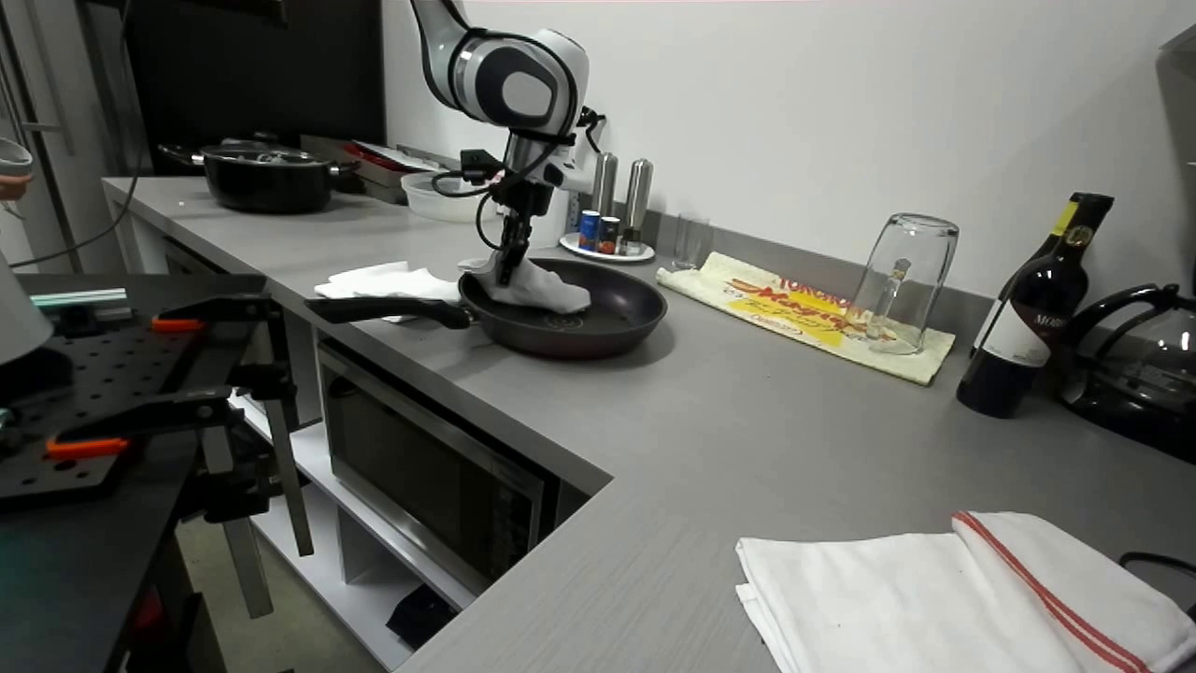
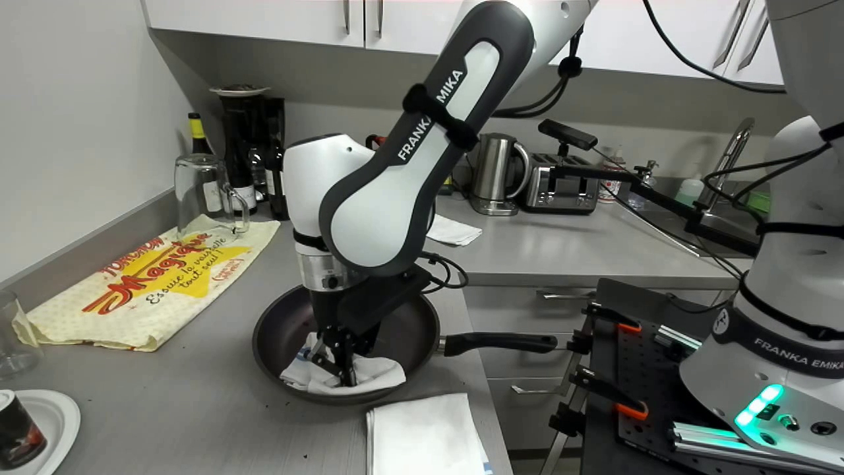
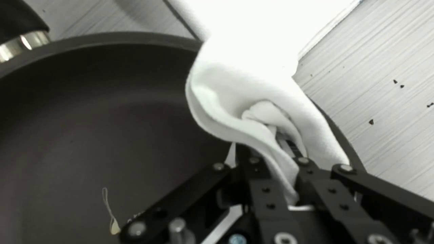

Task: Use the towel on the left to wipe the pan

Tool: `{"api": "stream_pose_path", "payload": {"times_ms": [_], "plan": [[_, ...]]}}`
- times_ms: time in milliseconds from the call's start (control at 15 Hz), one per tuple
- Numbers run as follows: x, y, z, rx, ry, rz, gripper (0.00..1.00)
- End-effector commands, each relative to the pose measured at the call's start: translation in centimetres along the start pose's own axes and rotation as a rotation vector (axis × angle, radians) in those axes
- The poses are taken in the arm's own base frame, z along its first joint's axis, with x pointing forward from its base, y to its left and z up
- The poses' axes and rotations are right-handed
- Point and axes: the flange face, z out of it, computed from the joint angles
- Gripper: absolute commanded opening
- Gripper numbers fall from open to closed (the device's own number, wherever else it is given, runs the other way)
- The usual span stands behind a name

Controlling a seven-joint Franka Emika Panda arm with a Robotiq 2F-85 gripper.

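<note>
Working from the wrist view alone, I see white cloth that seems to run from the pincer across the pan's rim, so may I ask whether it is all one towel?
Observer: No; in an exterior view, a second white towel lies folded on the counter outside the pan, separate from the gripped towel.
Operator: Thank you; my frame cuts off the pan's handle, so where does its far end lie?
Observer: In an exterior view, the handle reaches out past the counter's edge.
</note>
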Motion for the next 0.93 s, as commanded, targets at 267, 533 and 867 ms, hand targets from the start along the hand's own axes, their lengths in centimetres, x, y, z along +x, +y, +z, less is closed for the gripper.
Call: {"api": "stream_pose_path", "payload": {"times_ms": [267, 533, 867], "plan": [[0.2, -1.4, -4.3, 0.013, 0.011, -0.033, 0.03], [-1.0, -3.6, -8.8, -0.015, 0.088, -0.102, 0.03], [-4.2, -7.2, -11.3, -0.036, 0.153, -0.21, 0.03]]}}
